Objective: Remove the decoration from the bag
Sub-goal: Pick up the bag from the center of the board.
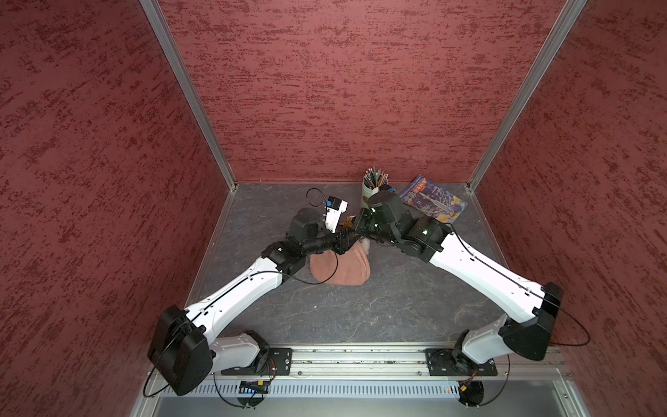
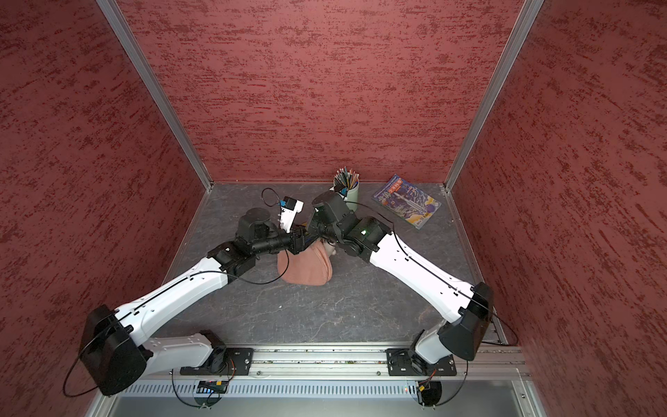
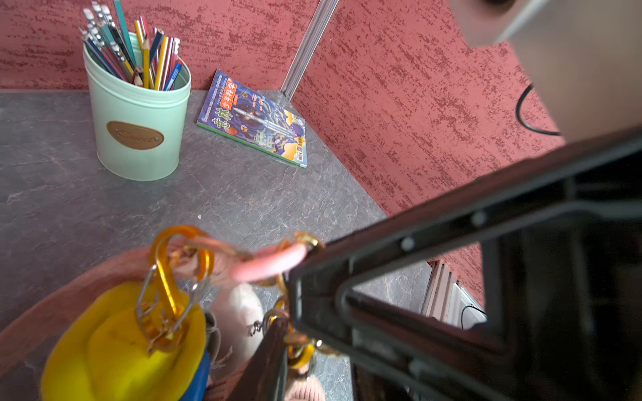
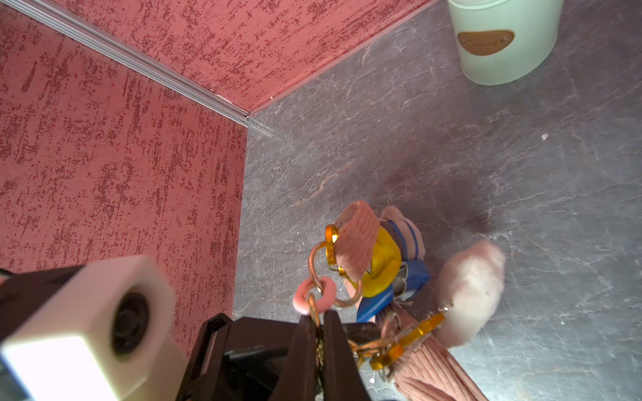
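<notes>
right gripper (image 4: 318,317) pinched on gold chain (image 4: 314,307) | bag (image 1: 341,267) just beneath | left gripper (image 1: 349,239) grip unclear

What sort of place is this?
Probably a small robot test booth dressed like a desk: red walls box in a grey tabletop, the left arm and right arm are bolted to a rail, and a pencil cup and magazine sit at the back.

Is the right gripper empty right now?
No: in the right wrist view the right gripper is pinched shut on the gold chain linked to the pink ring.
</notes>
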Tool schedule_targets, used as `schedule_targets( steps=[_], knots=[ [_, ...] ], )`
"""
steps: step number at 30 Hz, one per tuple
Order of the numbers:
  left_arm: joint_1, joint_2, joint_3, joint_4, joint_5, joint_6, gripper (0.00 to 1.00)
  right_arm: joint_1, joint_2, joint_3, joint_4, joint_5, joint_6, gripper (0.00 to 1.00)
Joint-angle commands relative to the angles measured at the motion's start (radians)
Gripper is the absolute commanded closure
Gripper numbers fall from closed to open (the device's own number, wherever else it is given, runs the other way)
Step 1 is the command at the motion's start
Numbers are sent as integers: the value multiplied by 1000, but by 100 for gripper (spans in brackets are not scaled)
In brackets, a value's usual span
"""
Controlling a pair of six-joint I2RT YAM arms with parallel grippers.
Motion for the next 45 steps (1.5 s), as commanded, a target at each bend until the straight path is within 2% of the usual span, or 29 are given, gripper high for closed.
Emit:
schedule_targets(
  steps=[1, 6, 9, 10, 13, 15, 21, 31, 33, 38, 41, 45],
  knots=[
    [7, 5, 37, 1, 24, 18, 70, 12, -24, 18, 33, 29, 4, 100],
    [19, 6, 44, 11, 44, 20, 82, 14, -25, 16, 42, 22, -6, 100],
    [31, 10, 53, 23, 67, 17, 84, 14, -23, 13, 48, 11, -4, 100],
    [33, 11, 57, 26, 73, 15, 83, 15, -23, 12, 51, 8, -6, 100],
    [35, 17, 71, 14, 74, 14, 63, 14, -24, 11, 52, 10, -8, 100],
    [38, 17, 74, 12, 73, 13, 62, 14, -28, 7, 53, 12, -7, 100],
    [50, 17, 75, 31, 81, 0, 80, 15, -34, 0, 59, 8, -6, 100],
    [62, 26, 76, 69, 129, 7, 94, 14, -34, 2, 79, -28, -47, 100],
    [75, 22, 79, 69, 154, 18, 96, 12, -43, -2, 105, -50, -87, 94],
    [147, 19, 79, 110, 301, 2, 99, -50, -110, -58, 220, -223, -229, 75],
    [188, 23, 83, 150, 407, -19, 99, -130, -157, -123, 305, -393, -283, 69],
    [239, 31, 96, 171, 531, -21, 99, -231, -243, -225, 388, -537, -401, 65]
  ],
)
